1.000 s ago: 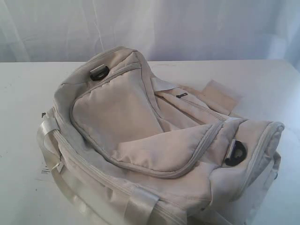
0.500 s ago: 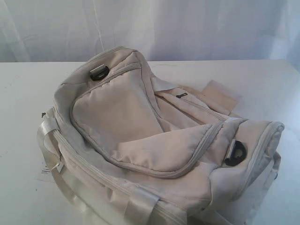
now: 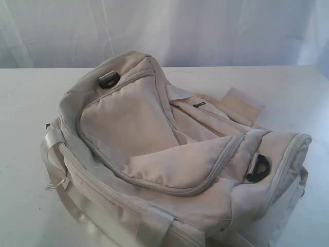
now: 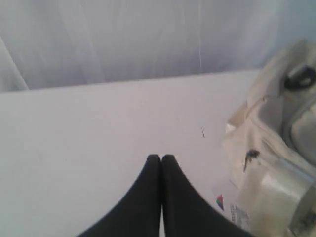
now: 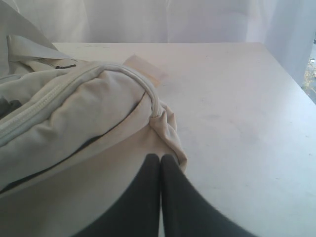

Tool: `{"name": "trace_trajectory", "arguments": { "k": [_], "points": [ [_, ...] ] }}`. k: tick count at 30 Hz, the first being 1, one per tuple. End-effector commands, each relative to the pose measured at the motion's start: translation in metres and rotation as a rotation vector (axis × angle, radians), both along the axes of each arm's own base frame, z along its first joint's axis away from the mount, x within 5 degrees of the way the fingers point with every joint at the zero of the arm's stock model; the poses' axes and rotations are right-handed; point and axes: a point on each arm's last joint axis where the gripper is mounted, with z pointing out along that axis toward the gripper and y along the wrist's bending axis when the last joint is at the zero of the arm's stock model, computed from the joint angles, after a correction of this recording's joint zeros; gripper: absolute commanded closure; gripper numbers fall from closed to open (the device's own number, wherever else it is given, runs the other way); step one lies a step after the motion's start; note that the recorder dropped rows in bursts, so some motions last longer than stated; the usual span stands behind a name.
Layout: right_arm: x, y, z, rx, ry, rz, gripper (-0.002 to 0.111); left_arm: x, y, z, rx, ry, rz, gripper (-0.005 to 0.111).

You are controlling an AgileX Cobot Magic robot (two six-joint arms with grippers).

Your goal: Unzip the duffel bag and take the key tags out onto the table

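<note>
You can't see into your duffel bag (image 3: 154, 154). Its curved flap (image 3: 133, 128) lies creased over the top and hides whatever is inside. The bag lies slumped toward the near edge of the white tabletop (image 3: 288, 98), running diagonally, with bare surface behind it up to the far edge. A pale curtain (image 3: 205, 31) hangs there. A small printed label (image 3: 49, 189) lies on the tabletop by the bag's left end.

The fabric is cream and soft. There is a black D-ring at the far end (image 3: 109, 80) and another at the near right end (image 3: 258, 168), and shiny webbing handles (image 3: 154, 224) run along the front.

Your left hand (image 4: 161, 159) has its fingers pressed together over bare tabletop beside the bag. Your right hand (image 5: 161, 158) is also closed and empty, right at the bag's end. You cannot tell whether it is touching.
</note>
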Motion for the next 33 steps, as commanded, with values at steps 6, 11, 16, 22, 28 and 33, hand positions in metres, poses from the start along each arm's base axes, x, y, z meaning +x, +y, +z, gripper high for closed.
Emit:
{"name": "trace_trajectory", "arguments": {
  "k": [6, 11, 16, 22, 28, 33],
  "points": [
    [0.0, 0.0, 0.0, 0.0, -0.011, -0.001, 0.108, 0.037, -0.021, 0.01, 0.06, 0.429, -0.187, 0.107],
    [0.0, 0.0, 0.0, 0.0, -0.011, -0.001, 0.108, 0.063, -0.051, 0.023, 0.165, 0.689, -0.431, 0.107],
    [0.0, 0.0, 0.0, 0.0, -0.011, -0.001, 0.108, 0.086, -0.08, 0.031, 0.205, 0.909, -0.679, 0.107],
    [0.0, 0.0, 0.0, 0.0, -0.011, -0.001, 0.108, 0.109, -0.1, 0.032, 0.124, 0.903, -0.797, 0.107],
    [0.0, 0.0, 0.0, 0.0, -0.011, -0.001, 0.108, 0.116, -0.101, 0.029, 0.097, 0.83, -0.761, 0.107],
    [0.0, 0.0, 0.0, -0.001, -0.019, -0.002, 0.108, 0.115, -0.106, 0.031, 0.02, 0.822, -0.777, 0.107]
  ]
}}
